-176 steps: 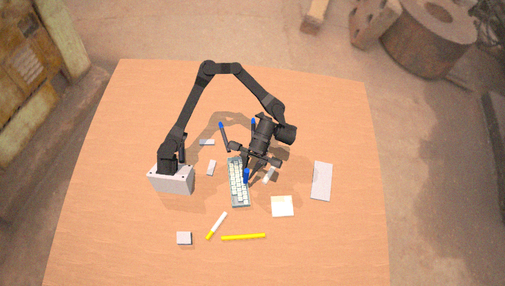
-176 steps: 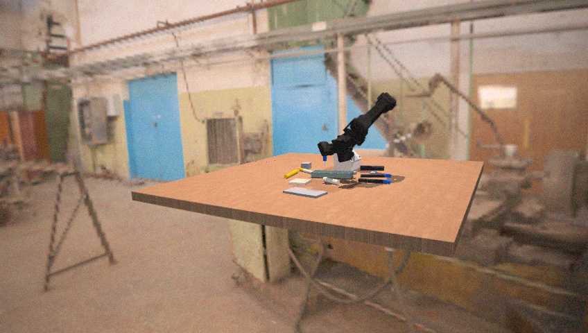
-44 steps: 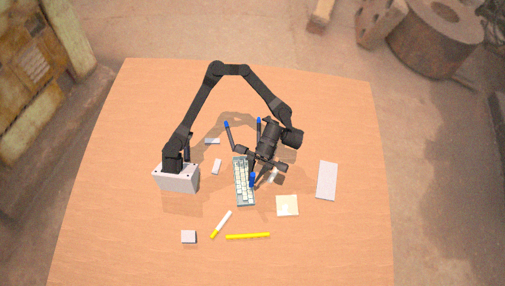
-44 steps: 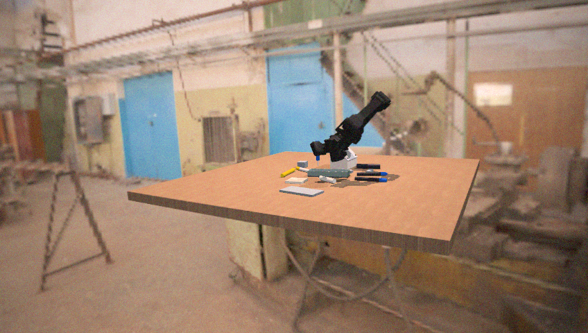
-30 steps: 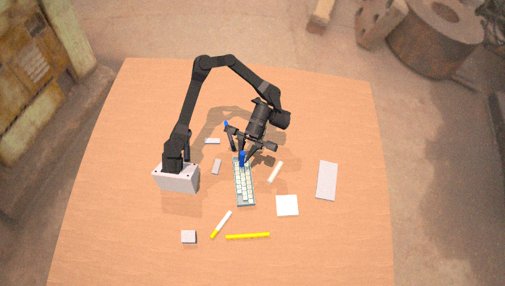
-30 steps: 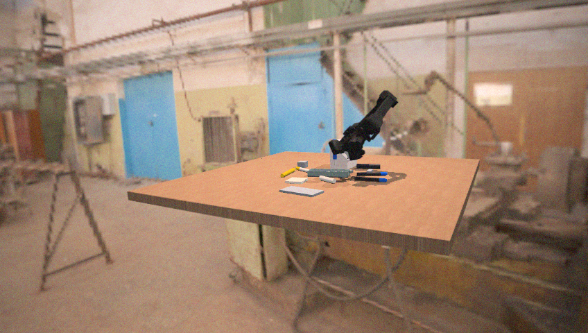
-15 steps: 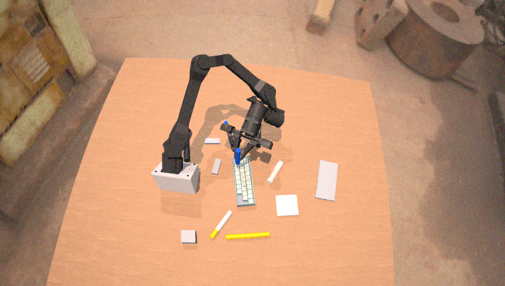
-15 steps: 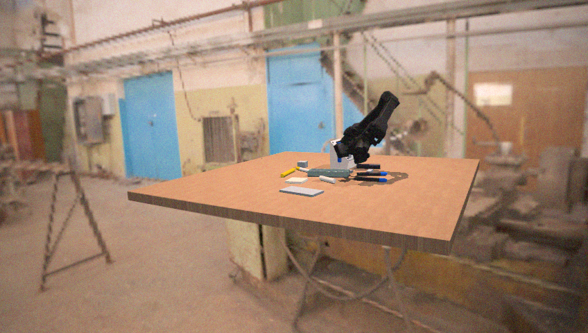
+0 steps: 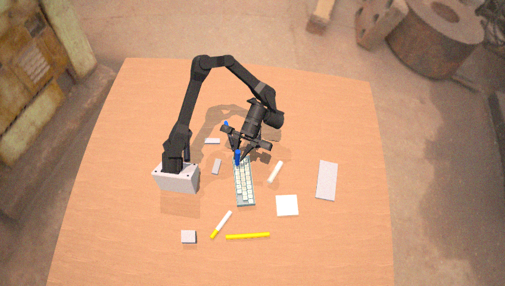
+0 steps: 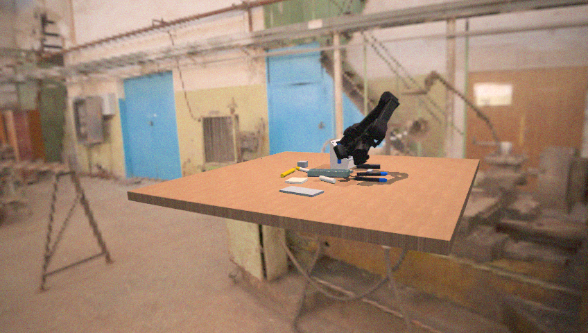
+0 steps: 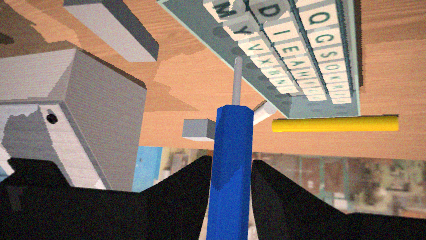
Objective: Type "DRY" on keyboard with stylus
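My gripper (image 9: 239, 155) (image 11: 231, 167) is shut on the blue stylus (image 9: 237, 158) (image 11: 230, 145), whose thin grey tip points away from the fingers. The keyboard (image 9: 240, 199) (image 10: 328, 173) (image 11: 300, 110) lies below, with the stylus over its far end in the top view. In the wrist view the tip shows against the keyboard's side border, close to the V key (image 11: 253, 48) and the Y key (image 11: 241, 30). The D key (image 11: 270, 11) looks darker than the others. The R key cannot be made out surely. Whether the tip touches anything cannot be told.
Small grey blocks (image 9: 212, 140) (image 9: 216, 167) (image 9: 187, 236), a white cylinder (image 9: 274, 172), a white square (image 9: 287, 205), a grey slab (image 9: 326, 180), a white and yellow pen (image 9: 223, 221) and a yellow bar (image 9: 248, 235) lie around the keyboard. Black pens with blue ends (image 10: 371, 179) (image 10: 371, 174) lie near the arm.
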`<state>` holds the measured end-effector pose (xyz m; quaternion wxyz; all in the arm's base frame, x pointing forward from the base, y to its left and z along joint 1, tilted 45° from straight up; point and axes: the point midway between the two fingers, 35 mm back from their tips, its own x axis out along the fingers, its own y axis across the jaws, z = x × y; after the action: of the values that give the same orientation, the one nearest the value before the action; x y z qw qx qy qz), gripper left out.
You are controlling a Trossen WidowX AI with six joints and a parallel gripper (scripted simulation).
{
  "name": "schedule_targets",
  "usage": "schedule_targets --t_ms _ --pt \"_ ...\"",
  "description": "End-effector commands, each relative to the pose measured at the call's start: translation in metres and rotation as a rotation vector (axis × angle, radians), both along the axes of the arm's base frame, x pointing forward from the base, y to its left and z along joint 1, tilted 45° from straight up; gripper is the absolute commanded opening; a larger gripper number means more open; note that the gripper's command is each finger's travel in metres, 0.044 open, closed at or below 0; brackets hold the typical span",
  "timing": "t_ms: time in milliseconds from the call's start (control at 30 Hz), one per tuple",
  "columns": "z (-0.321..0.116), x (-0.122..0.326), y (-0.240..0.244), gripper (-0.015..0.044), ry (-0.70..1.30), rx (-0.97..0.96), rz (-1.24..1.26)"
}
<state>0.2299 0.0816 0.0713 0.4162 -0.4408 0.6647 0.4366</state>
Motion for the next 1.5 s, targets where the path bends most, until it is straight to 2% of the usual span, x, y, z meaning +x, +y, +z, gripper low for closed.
schedule_targets --t_ms 0,1467 --pt "-0.0022 -0.0007 0.0021 0.0081 0.003 0.003 -0.004" --pt "-0.012 -0.0005 0.012 0.0081 0.003 0.004 -0.004"
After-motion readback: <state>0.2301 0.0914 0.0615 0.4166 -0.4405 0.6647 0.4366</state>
